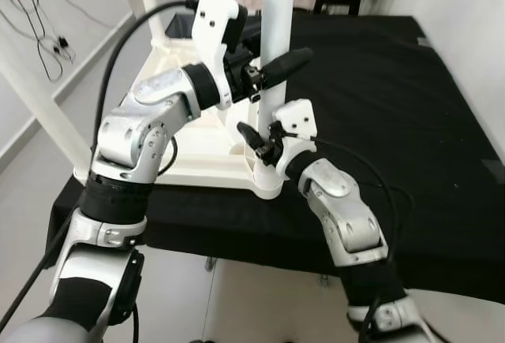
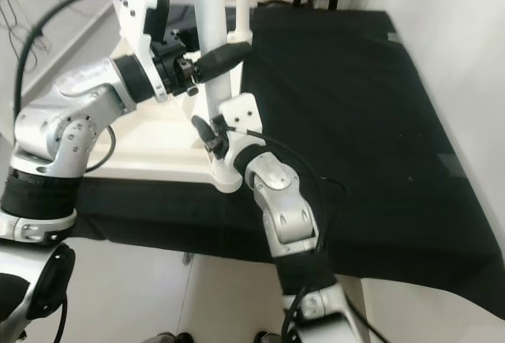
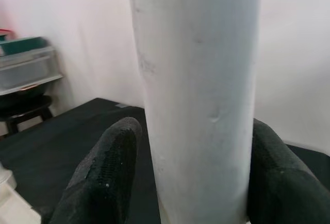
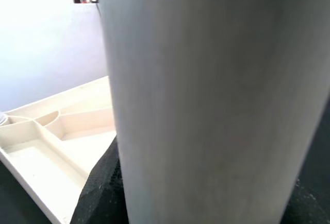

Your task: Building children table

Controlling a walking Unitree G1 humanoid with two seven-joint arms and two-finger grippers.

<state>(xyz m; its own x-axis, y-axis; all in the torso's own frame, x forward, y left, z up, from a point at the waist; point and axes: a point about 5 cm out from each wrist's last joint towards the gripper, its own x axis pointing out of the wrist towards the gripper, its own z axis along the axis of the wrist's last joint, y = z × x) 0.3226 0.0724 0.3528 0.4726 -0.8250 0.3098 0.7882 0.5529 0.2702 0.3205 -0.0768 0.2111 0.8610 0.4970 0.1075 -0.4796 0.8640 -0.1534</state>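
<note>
Left eye view shows left hand (image 1: pixel 278 65) and right hand (image 1: pixel 264 139) both around the smooth, stiff white cylindrical table leg (image 1: pixel 275 20), likely slippery, best gripped low.

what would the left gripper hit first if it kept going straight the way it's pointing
The white table leg: it already stands between the left gripper's fingers. Beyond it lies the black cloth, though depth there is unclear.

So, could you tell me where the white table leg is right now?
The white table leg stands upright at the near corner of the upturned tabletop, with the left claw's fingers around it high up.
</note>
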